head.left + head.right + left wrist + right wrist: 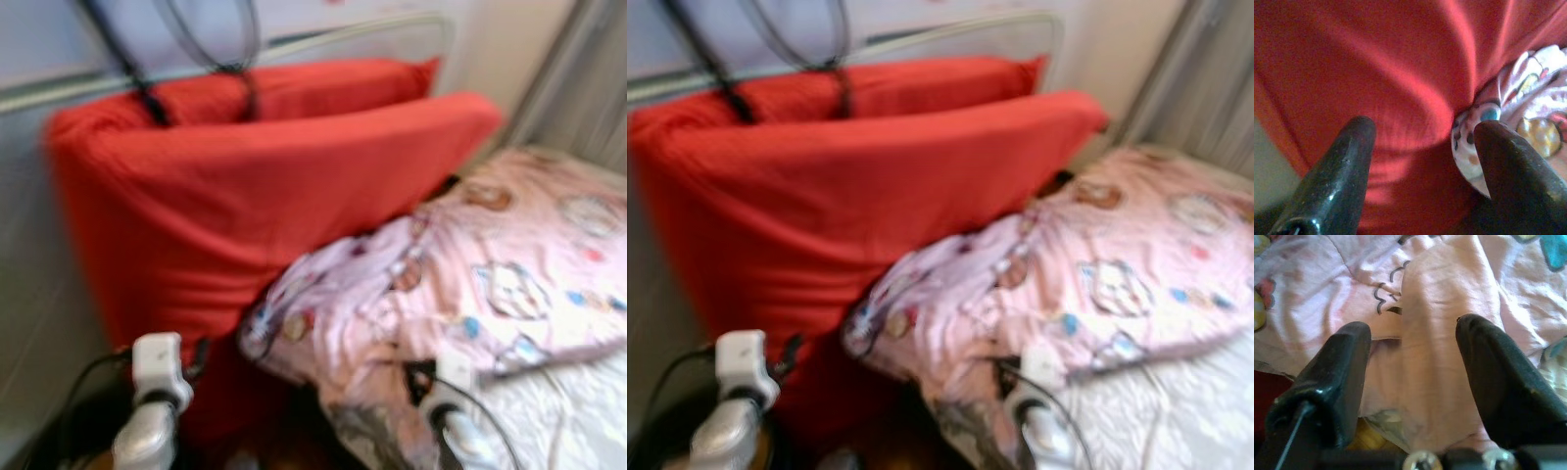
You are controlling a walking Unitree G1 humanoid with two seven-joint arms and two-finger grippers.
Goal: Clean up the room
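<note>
while both head views are blurred, the layout is plain enough: a big red pillow (245, 196) stands on its long edge against the head of the bed, a second red pillow (333, 83) behind it, propped there by a pale metal rail (372, 29) and the wall, and a crumpled pink quilt (470, 274) printed with cartoon figures is bunched against the front pillow's lower corner, touching it. the quilt lies in a heap on a white patterned sheet (578, 401) rather than spread flat, so it reads as the thing to tidy. the left hand (1422, 147) is low and pointed at the seam where red cloth meets the quilt's edge, its fingers (1337, 171) set wide with nothing between them. the right hand (1413, 362) hovers close over a raised fold of the quilt, also spread wide and empty, the fold lying between its fingers (1498, 382) — a likely place to pinch, i judge. dark cables (196, 39) hang down over the pillow tops, and a grey curtain (588, 88) closes the far right. open room is mostly to the right over the sheet; to the left the pillow's edge sits near the wall, and below it the gap looks dark and tight — pulling the quilt rightward seems the freer path
</note>
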